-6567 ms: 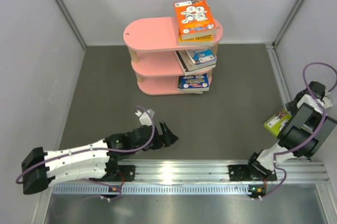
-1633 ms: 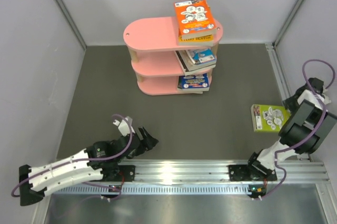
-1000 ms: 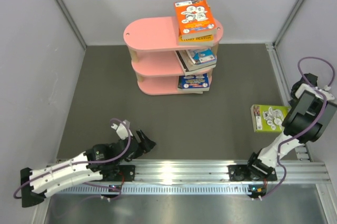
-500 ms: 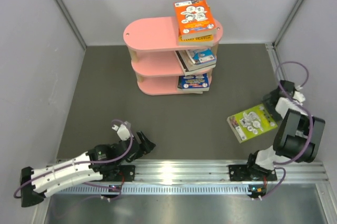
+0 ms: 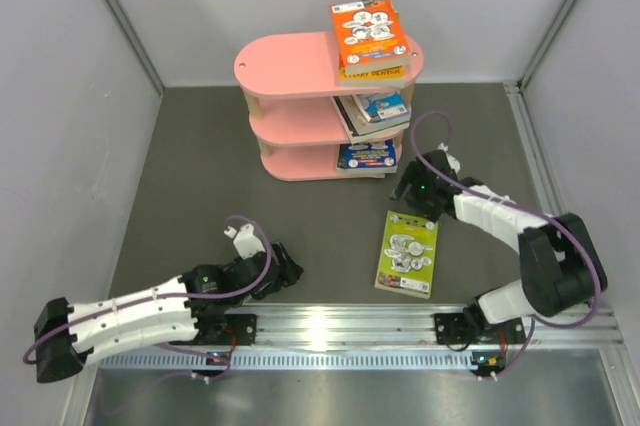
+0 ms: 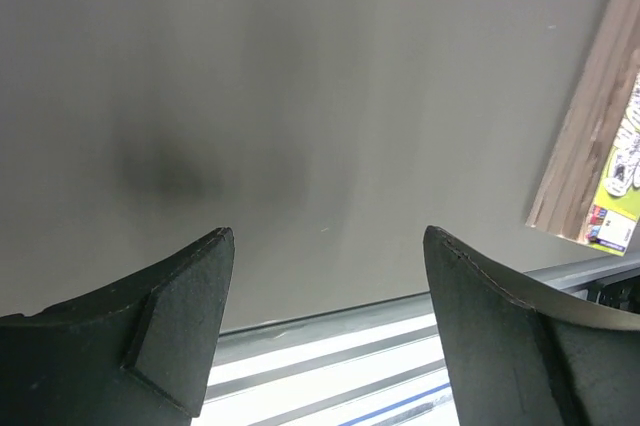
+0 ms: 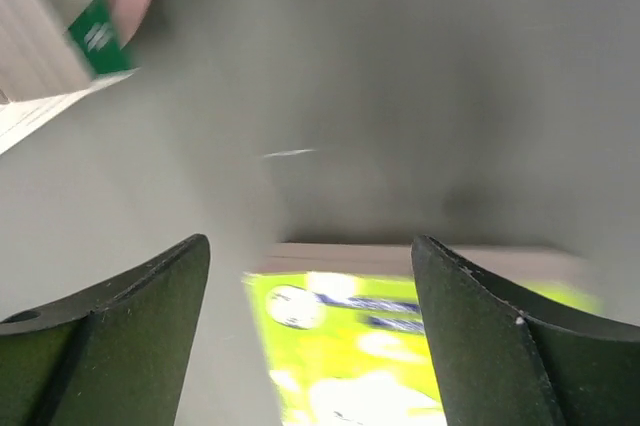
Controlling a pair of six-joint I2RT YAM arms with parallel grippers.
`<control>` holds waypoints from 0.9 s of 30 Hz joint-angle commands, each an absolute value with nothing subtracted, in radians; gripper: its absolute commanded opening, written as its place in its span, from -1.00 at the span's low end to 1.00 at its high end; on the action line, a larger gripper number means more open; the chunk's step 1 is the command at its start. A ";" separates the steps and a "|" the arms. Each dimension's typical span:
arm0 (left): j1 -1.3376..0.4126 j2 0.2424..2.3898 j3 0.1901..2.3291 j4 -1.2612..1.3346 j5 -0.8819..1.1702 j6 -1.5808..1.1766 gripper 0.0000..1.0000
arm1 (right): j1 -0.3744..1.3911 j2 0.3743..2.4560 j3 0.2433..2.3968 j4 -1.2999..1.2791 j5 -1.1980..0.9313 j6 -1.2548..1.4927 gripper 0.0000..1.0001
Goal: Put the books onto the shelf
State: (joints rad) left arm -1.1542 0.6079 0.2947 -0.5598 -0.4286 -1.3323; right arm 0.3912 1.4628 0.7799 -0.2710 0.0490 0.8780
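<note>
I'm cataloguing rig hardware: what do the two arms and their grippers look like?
Both the left arm and right arm have white link shells with black joints, and a purple cable loops along each. The left gripper and right gripper are black, with broad, matte, wedge-shaped fingers.

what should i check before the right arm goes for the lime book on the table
1. lime book lies flat on the table, not gripped: ok
2. right fingers open and empty: ok
3. right fingers centred over the book: not ok, they sit at its far edge
4. left fingers open, away from the book: ok
5. bare room on the shelf top board: ok
6. stack under the orange book steady: cannot tell
</note>
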 commanded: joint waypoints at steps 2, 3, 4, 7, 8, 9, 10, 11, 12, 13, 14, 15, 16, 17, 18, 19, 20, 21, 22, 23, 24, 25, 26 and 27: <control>-1.152 0.766 0.415 -0.401 -0.463 -1.224 0.64 | 0.391 1.176 0.746 -0.494 0.411 0.841 0.70; -1.152 0.797 0.428 -0.352 -0.459 -1.210 0.64 | 0.390 1.129 0.738 -0.524 0.455 0.838 0.71; -1.154 0.830 0.439 -0.325 -0.454 -1.188 0.65 | 0.391 1.052 0.736 -0.549 0.509 0.831 0.74; -1.149 1.009 0.491 -0.194 -0.427 -1.141 0.69 | 0.388 0.950 0.718 -0.621 0.540 0.821 0.85; -1.143 1.050 0.505 -0.163 -0.411 -1.131 0.71 | 0.390 0.936 0.718 -0.649 0.534 0.827 0.87; -1.137 1.092 0.523 -0.135 -0.394 -1.118 0.73 | 0.390 0.928 0.715 -0.663 0.525 0.833 0.86; -1.129 1.179 0.560 -0.076 -0.350 -1.092 0.74 | 0.390 0.924 0.700 -0.672 0.488 0.844 0.87; -1.112 1.225 0.580 -0.049 -0.321 -1.082 0.75 | 0.390 0.926 0.689 -0.672 0.457 0.857 0.86; -1.102 1.268 0.600 -0.023 -0.293 -1.060 0.77 | 0.390 0.931 0.675 -0.673 0.402 0.870 0.87; -1.094 1.311 0.645 -0.009 -0.232 -1.048 0.78 | 0.390 0.939 0.642 -0.672 0.376 0.880 0.87; -1.079 1.389 0.669 0.041 -0.209 -1.039 0.79 | 0.391 0.945 0.626 -0.672 0.353 0.900 0.87; -1.072 1.423 0.690 0.058 -0.181 -1.022 0.82 | 0.390 0.951 0.606 -0.654 0.315 0.908 0.87; -1.068 1.480 0.724 0.075 -0.163 -1.014 0.85 | 0.390 0.959 0.568 -0.635 0.295 0.914 0.88; -1.063 1.503 0.738 0.119 -0.126 -1.008 0.88 | 0.390 0.966 0.552 -0.621 0.273 0.916 0.87; -1.058 1.523 0.747 0.142 -0.106 -1.006 0.90 | 0.390 0.974 0.539 -0.611 0.255 0.919 0.87; -1.055 1.541 0.759 0.170 -0.088 -1.005 0.93 | 0.390 0.989 0.517 -0.592 0.226 0.919 0.88; -1.049 1.575 0.765 0.192 -0.053 -1.006 0.94 | 0.390 0.995 0.506 -0.588 0.215 0.923 0.87; -1.046 1.592 0.770 0.234 -0.037 -1.008 0.96 | 0.390 1.000 0.499 -0.584 0.206 0.923 0.87; -1.045 1.621 0.779 0.251 -0.017 -1.008 0.97 | 0.390 1.000 0.476 -0.571 0.189 0.925 0.87; -1.045 1.638 0.782 0.283 0.001 -1.009 0.97 | 0.390 0.997 0.462 -0.560 0.178 0.928 0.87; -1.045 1.653 0.785 0.296 0.043 -1.014 0.97 | 0.390 0.991 0.431 -0.545 0.152 0.931 0.87; -1.043 1.689 0.787 0.308 0.063 -1.017 0.97 | 0.388 0.988 0.417 -0.517 0.137 0.936 0.87; -1.043 1.706 0.788 0.317 0.102 -1.023 0.97 | 0.390 0.988 0.402 -0.502 0.121 0.939 0.87; -1.043 1.741 0.770 0.372 0.124 -1.049 0.97 | 0.394 0.986 0.393 -0.489 0.097 0.930 0.88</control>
State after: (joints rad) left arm -1.0462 1.6714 0.7673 0.2317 -0.0002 -1.0344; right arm 0.3901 0.9829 0.4461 -0.5346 0.1921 0.9249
